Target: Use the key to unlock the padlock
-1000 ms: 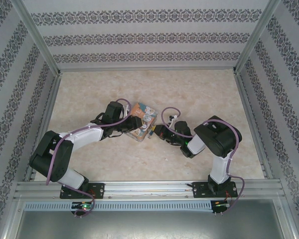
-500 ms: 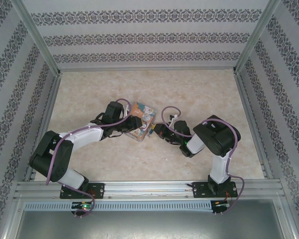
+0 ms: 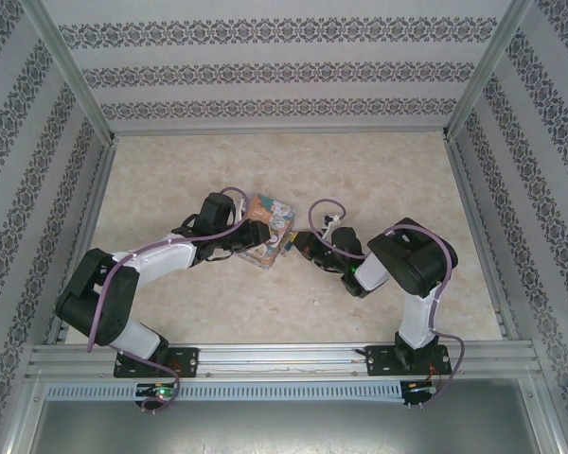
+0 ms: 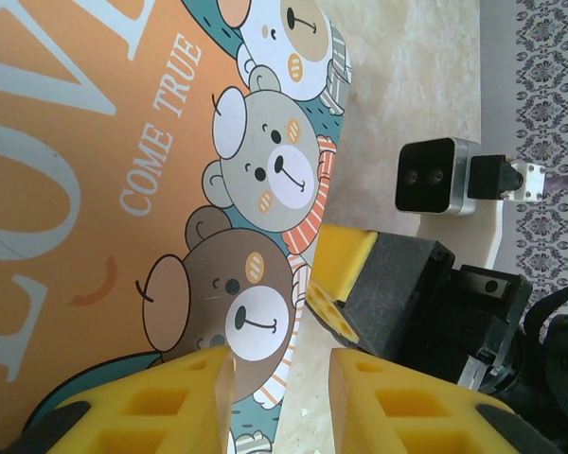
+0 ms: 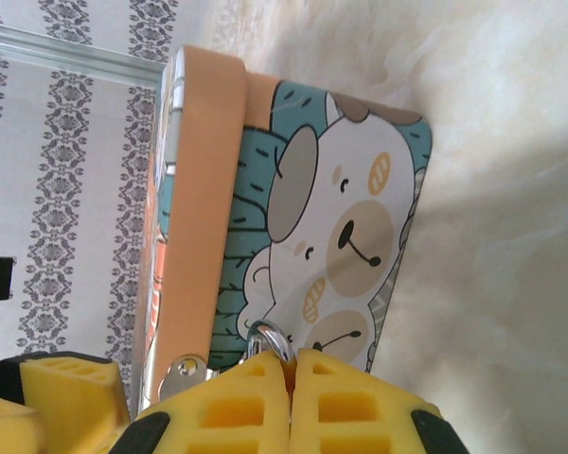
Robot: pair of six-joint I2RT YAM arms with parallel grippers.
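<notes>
Jaws of the left gripper [image 4: 280,397]: spread part way; one yellow finger [image 4: 185,402] lies over the lid, the other hangs off the lid's edge above the surface; nothing is seen pinched between them
Jaws of the right gripper [image 5: 292,367]: pressed together, tips right against the tin's side wall; whether the key sits between them I cannot tell
Tin: orange-and-teal rectangular tin [image 4: 76,189] printed with cartoon bears; lying flat, lid up, mid-surface between the two arms
Small padlock [image 5: 270,338]: on the tin's right side wall, just below the silver hasp plate [image 5: 183,371]; only a thin silvery loop shows, touching the right fingertips; no bluish body can be made out
Key: not to be made out
Why so held: the left arm reaches in from the left and seems to steady the tin by its lid so it will not slide; the right arm comes in low from the right, level with the lock, probably to work the key in; this is judgement, not a thing seen
Surface: pale beige marbled surface [image 3: 379,180], matt
Room: white walls with dark patterned bands [image 3: 284,71] on the left, far and right; an aluminium rail [image 3: 284,355] runs along the near edge and carries both arm bases
</notes>
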